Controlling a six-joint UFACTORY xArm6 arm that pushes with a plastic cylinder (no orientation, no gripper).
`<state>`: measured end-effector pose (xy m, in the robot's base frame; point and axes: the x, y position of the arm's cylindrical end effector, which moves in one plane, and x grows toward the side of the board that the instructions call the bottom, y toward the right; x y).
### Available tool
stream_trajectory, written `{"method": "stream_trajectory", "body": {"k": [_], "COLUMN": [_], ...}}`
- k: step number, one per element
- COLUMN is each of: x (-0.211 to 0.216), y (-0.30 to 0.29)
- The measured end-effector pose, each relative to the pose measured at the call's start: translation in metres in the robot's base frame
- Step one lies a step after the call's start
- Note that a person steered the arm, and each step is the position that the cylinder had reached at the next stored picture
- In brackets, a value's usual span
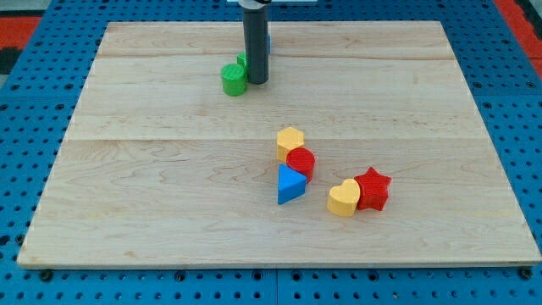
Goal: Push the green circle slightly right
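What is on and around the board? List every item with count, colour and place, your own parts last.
green circle: 1, green, upper left of centre, just on the view's left of the rod.
second green block: 1, green, behind the circle, mostly hidden by the rod; shape unclear.
blue block: 1, blue, a sliver behind the rod near the view's top; shape unclear.
yellow hexagon: 1, yellow, centre, touching the red circle.
red circle: 1, red, below the hexagon.
blue triangle: 1, blue, below the red circle.
yellow heart: 1, yellow, lower right, against the red star.
red star: 1, red, right of the heart.
wooden board: 1, light wood, on a blue pegboard.
my tip: 1, dark rod, on the view's right of the green circle.
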<state>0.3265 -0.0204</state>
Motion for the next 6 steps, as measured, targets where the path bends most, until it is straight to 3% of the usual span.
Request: {"method": "stream_trajectory", "body": {"k": [1,2,3,4,5,6], "x": [-0.002,0.027,0.063,0.016,-0.012,-0.005], "y": [0.004,0.013,-0.037,-0.082,-0.066,-0.043]}}
